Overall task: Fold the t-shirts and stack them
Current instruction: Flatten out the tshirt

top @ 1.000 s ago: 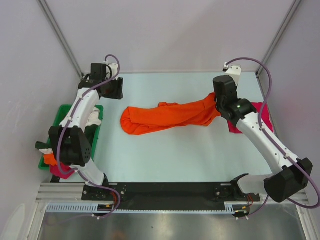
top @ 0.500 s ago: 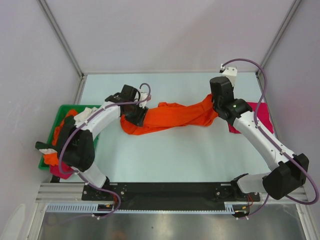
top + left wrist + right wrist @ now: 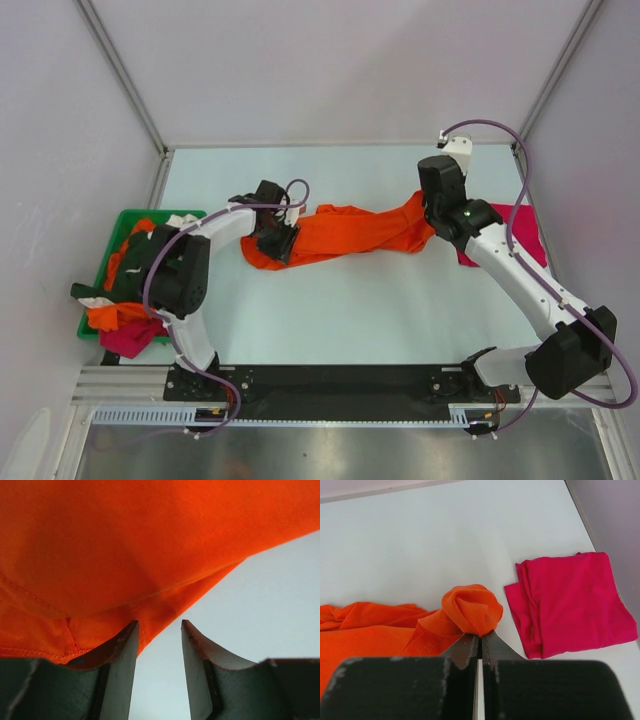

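A bright orange t-shirt (image 3: 340, 232) lies stretched in a long twisted band across the middle of the table. My right gripper (image 3: 431, 208) is shut on its bunched right end (image 3: 472, 611), the jaws (image 3: 480, 637) pressed together under a rolled knot of cloth. My left gripper (image 3: 276, 240) sits at the shirt's left end. In the left wrist view its fingers (image 3: 159, 625) stand apart astride the shirt's edge, and the orange hem (image 3: 150, 615) touches the left fingertip (image 3: 131, 629). A folded magenta-red t-shirt (image 3: 570, 602) lies flat at the table's right edge (image 3: 527, 232).
A green plastic bin (image 3: 86, 326) stands on the table's left side, holding several crumpled shirts, orange (image 3: 115, 315) and magenta (image 3: 130, 340) among them. Metal frame posts rise at the back corners. Grey walls close in on both sides.
My left arm has swung from the back left corner down to the orange shirt's left end, and its jaws have narrowed. The right gripper has stayed almost still.
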`<state>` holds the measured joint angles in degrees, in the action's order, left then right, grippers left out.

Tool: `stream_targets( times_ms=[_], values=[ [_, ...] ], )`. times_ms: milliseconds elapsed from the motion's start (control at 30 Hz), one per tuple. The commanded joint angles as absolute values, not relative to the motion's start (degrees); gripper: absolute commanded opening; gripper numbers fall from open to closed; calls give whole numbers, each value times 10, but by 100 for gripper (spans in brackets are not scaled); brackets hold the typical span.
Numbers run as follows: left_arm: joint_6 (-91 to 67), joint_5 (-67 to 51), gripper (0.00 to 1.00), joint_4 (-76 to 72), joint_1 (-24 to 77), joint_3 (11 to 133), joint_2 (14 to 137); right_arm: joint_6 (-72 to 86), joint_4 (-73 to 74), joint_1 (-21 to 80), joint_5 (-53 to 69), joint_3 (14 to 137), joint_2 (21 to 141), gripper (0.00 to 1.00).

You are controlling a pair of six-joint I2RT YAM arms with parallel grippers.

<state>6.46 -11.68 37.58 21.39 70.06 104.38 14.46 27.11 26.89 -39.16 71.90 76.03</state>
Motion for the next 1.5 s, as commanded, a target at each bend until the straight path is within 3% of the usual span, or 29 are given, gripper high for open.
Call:
stream_targets(
  times_ms=[0, 833, 1000, 1300, 1467],
  values=[
    [52, -102, 45, 342, 218, 710, 1055, 145, 256, 271, -403, 715, 752, 0],
    [31, -87, 44, 337, 217, 769, 1120, 147, 263, 268, -402, 696, 744, 0],
    [40, -76, 36, 338, 217, 759, 1107, 153, 259, 267, -397, 691, 745, 0],
    [35, -47, 36, 339, 213, 753, 1035, 161, 258, 278, -395, 693, 749, 0],
    [39, -52, 30, 349, 211, 755, 1028, 164, 256, 285, -396, 691, 748, 0]
  ],
)
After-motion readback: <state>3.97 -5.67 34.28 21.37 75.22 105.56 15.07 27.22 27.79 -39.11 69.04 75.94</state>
